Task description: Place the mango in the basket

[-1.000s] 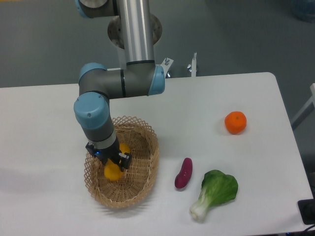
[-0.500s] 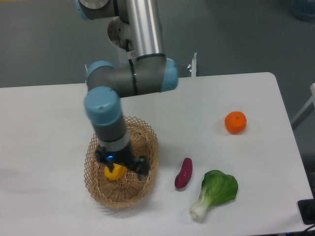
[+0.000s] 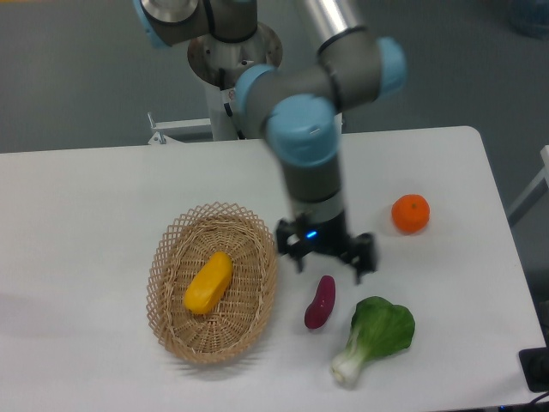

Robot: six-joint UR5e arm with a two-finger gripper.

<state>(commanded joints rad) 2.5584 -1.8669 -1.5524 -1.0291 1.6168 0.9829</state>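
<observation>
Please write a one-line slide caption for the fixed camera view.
Yellow-orange oblong mango lies inside the oval tan wicker basket; the open two-finger gripper hovers above the small purple sweet potato.

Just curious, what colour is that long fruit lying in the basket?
Yellow-orange: the mango, clearest in the fixed camera view.

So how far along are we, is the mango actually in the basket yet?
Yes, the placement looks done: the mango lies inside the basket, free of the arm. Nothing is in hand; the gripper is open and empty, up above the purple sweet potato, well to one side of the basket. Nothing of the task appears left except perhaps parking the arm.
</observation>
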